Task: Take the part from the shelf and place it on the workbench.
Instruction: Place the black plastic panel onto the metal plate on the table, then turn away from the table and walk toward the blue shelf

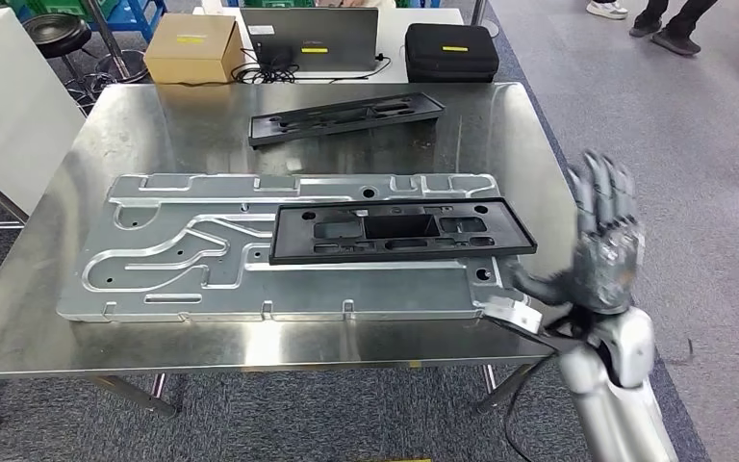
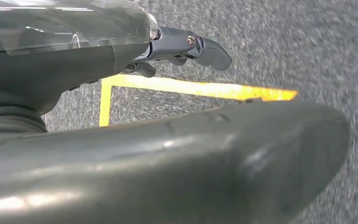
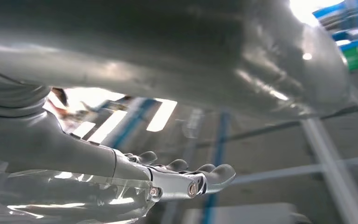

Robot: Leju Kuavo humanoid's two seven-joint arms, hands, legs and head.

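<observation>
A long black plastic part (image 1: 399, 231) lies flat on a large machined aluminium plate (image 1: 183, 250) in the middle of the steel workbench (image 1: 154, 125). A second black part (image 1: 346, 115) lies at an angle near the far edge. My right hand (image 1: 601, 241) is raised just off the bench's right edge, beside the near part's right end, fingers spread and holding nothing; it looks blurred. In the right wrist view the right hand (image 3: 182, 179) stretches out empty. My left hand (image 2: 186, 46) hangs over grey carpet with its fingers extended and nothing in it.
Behind the bench stand a cardboard box (image 1: 192, 48), a laptop (image 1: 313, 38) and a black case (image 1: 450, 50) on a white table. A stool (image 1: 56, 34) is at the back left. A person's feet (image 1: 669, 24) show at the back right. Yellow floor tape (image 2: 191, 87) lies under the left hand.
</observation>
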